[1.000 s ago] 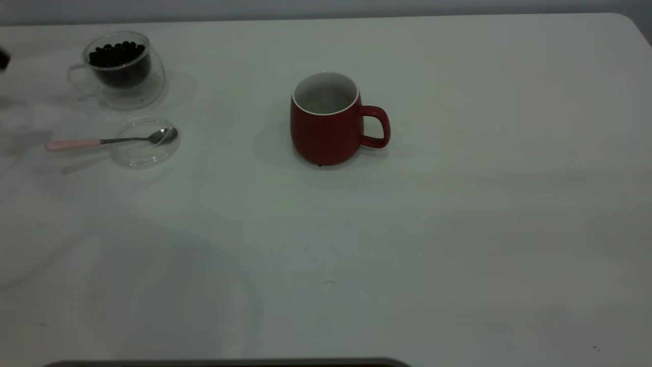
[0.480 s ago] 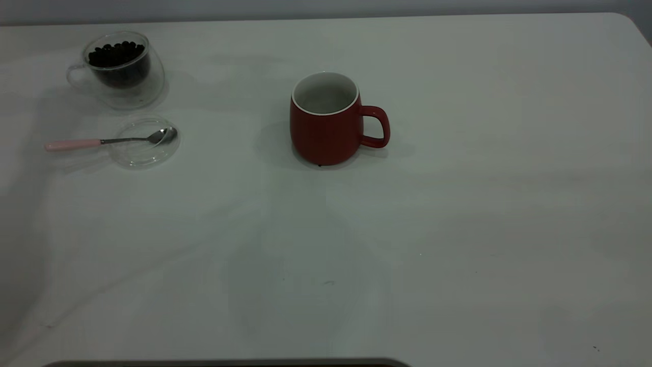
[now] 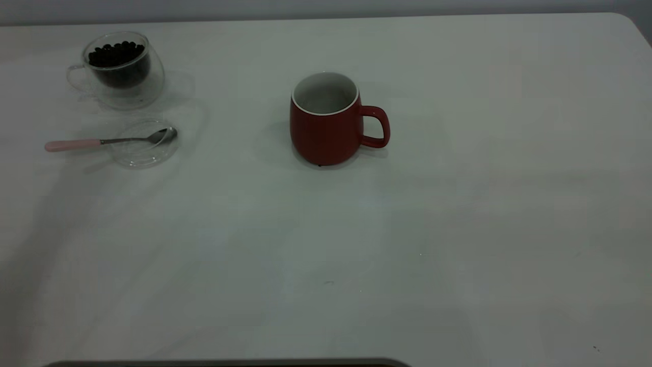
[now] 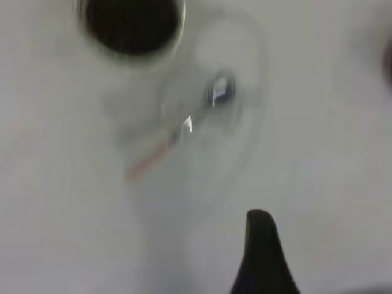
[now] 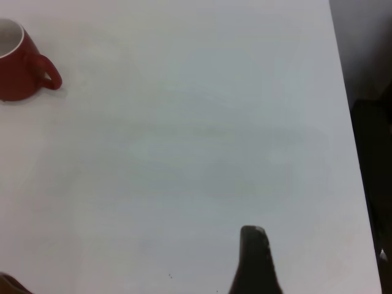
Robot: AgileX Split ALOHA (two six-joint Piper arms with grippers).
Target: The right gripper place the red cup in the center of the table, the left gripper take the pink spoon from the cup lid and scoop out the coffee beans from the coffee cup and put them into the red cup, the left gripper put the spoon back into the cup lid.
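Note:
The red cup (image 3: 327, 122) stands upright near the middle of the table (image 3: 458, 229), handle to the right, and also shows in the right wrist view (image 5: 15, 61). The coffee cup (image 3: 122, 69), holding the coffee beans (image 3: 117, 53), stands at the far left. In front of it the pink spoon (image 3: 109, 140) lies with its bowl on the cup lid (image 3: 145, 143) and its handle pointing left. Neither gripper is in the exterior view. My left gripper (image 4: 153, 269) hovers open above the spoon (image 4: 184, 131) and lid; one black finger (image 4: 262, 251) shows. My right gripper (image 5: 130, 260) is open and empty, well away from the red cup.
The table's right edge (image 5: 352, 122) runs close to my right gripper, with dark floor beyond it. A dark strip (image 3: 229, 363) lies along the table's front edge.
The dark tip of the left gripper at the exterior view's left edge has gone out of view. Shadows on the table have shifted. The cups, lid and spoon have not moved.

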